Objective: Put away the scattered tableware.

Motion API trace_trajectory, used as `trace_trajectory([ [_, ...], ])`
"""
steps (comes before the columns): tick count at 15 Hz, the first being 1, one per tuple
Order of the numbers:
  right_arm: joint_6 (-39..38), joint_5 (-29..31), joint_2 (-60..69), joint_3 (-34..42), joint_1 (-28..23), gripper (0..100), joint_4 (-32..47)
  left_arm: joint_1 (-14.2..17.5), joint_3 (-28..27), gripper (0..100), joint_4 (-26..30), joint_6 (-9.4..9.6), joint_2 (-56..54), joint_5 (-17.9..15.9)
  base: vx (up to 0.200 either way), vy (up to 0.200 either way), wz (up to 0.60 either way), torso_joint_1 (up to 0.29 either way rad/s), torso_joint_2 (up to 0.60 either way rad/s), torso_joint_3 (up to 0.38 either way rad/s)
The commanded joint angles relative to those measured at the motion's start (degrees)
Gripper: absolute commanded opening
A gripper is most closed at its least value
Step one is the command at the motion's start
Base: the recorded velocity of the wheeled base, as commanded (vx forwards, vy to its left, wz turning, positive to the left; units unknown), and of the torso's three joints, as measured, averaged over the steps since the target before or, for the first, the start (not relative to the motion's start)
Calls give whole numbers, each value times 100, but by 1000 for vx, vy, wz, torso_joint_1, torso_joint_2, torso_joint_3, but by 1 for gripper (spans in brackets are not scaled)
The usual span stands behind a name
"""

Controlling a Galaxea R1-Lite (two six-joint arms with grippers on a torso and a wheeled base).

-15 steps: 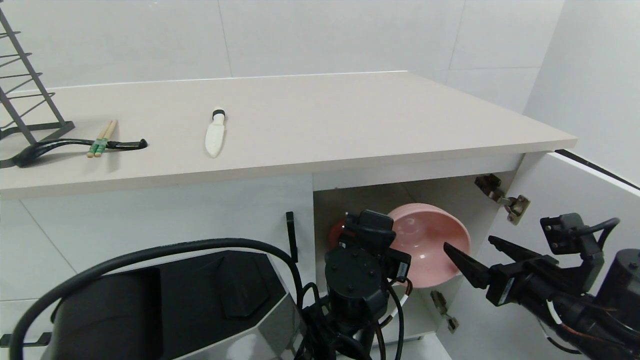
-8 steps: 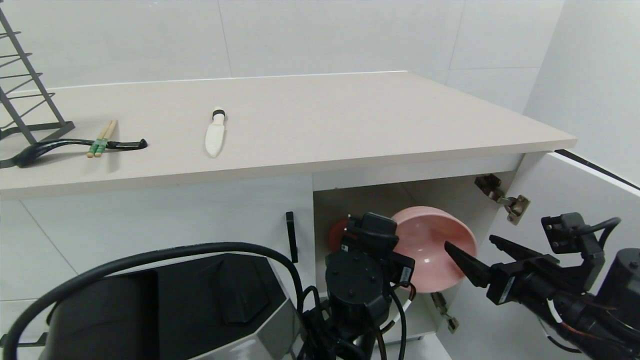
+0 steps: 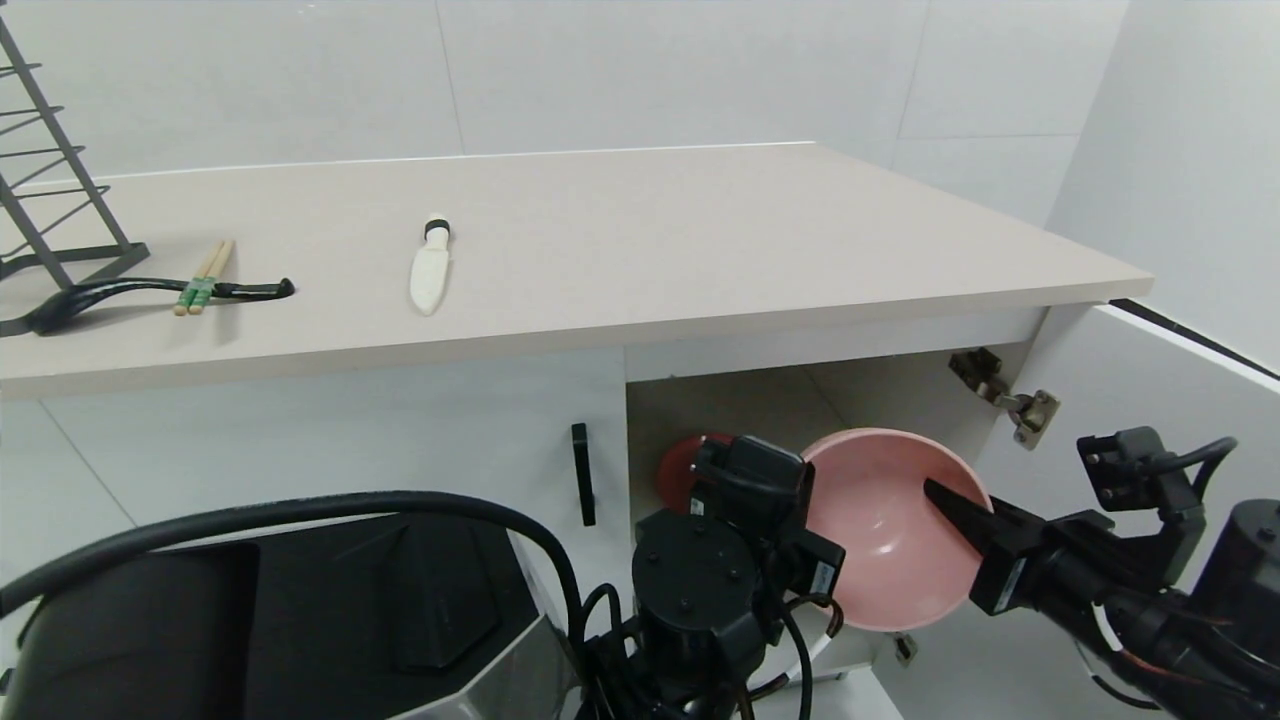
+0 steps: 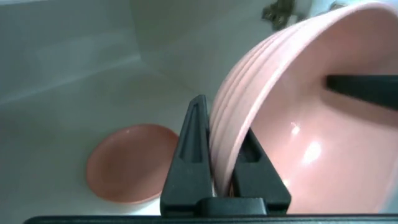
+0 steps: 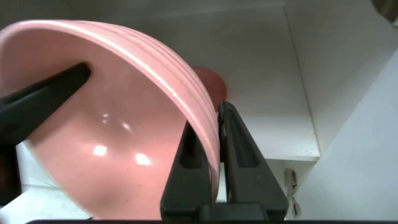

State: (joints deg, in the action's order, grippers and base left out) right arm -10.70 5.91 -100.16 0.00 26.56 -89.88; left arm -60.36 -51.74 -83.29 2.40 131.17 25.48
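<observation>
Three loose pieces are lying toward the left of the smooth beige tabletop (image 3: 650, 230). Beside a dark wire rack (image 3: 40, 200), a black long-handled utensil (image 3: 100, 292) is resting flat, and a pair of wooden chopsticks (image 3: 205, 277) with green bands is lying across its handle. To their right, well apart, a cream knife (image 3: 430, 270) with a rounded blade and a black collar is lying flat.

Below the tabletop, a white cabinet (image 3: 720, 400) is standing open next to a slim black handle (image 3: 581, 487). A round reddish plate (image 4: 130, 163) is lying flat on the shelf inside.

In front of it, the left gripper (image 4: 222, 121) is pinching the near rim of a glossy pink bowl (image 3: 890, 540) between its tapered black fingers (image 4: 196, 137), one outside the ribbed wall and one inside. The bowl is hanging tilted at the mouth of the cabinet, off the shelf, with its hollow facing up and outward. The right gripper (image 5: 208, 124) is clamping the opposite rim in the same way, with its fingers (image 5: 239, 146) closing on the wall from both sides. At the far right, the flat white door (image 3: 1130, 400) is standing swung open on metal hinges.
</observation>
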Motion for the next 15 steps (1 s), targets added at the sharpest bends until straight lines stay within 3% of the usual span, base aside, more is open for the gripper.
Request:
trace_trajectory([
  [1, -2, -2, 5, -9, 7, 0, 6, -29, 15, 100, -3, 24, -30, -69, 0, 0, 0, 0, 0, 0],
  [4, -11, -2, -21, 0, -46, 0, 6, -108, 173, 100, -83, 147, -118, -104, 0, 0, 0, 0, 0, 0],
  [6, -28, -2, -56, 0, -46, 0, 14, -266, 507, 100, -531, 287, -276, -263, 0, 0, 0, 0, 0, 0],
  [8, -55, -2, -127, 0, -134, 0, 23, -257, 1236, 100, -671, 463, -707, -816, 0, 0, 0, 0, 0, 0],
  [11, -72, 6, -355, 0, -231, 0, 23, -249, 2150, 100, -671, 498, -1621, -1414, 0, 0, 0, 0, 0, 0],
  [14, -72, 6, -443, 0, -222, 0, 23, 226, 2906, 100, -671, 524, -2403, -1607, 0, 0, 0, 0, 0, 0],
  [15, -63, 6, -496, 0, -213, 0, 23, 481, 3266, 100, -671, 524, -2737, -1845, 0, 0, 0, 0, 0, 0],
])
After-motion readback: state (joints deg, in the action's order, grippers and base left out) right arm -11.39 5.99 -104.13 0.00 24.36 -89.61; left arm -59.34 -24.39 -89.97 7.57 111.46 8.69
